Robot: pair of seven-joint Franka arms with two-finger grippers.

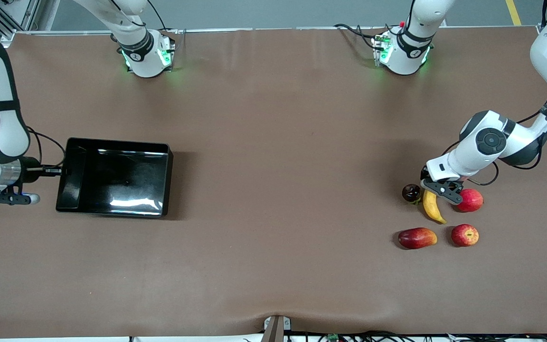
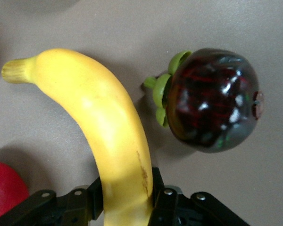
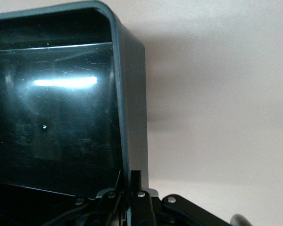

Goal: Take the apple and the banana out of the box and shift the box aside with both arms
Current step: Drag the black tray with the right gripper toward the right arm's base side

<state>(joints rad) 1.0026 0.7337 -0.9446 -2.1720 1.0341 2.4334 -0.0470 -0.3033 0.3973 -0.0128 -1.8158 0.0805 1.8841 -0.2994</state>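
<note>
My left hand (image 1: 437, 186): clamped on the banana (image 1: 431, 205), down on the bench (image 1: 273, 190).
My right hand (image 1: 60, 171): pinching the tray (image 1: 112, 176) wall.

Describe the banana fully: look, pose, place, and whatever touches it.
The banana is long, curved, smooth yellow with a pale stub stem and a thin brown streak, plastic-looking. It lies on the brown table toward the left arm's end, between a dark purple fruit and a red fruit. The left end effector is shut on its end farther from the front camera.
</note>
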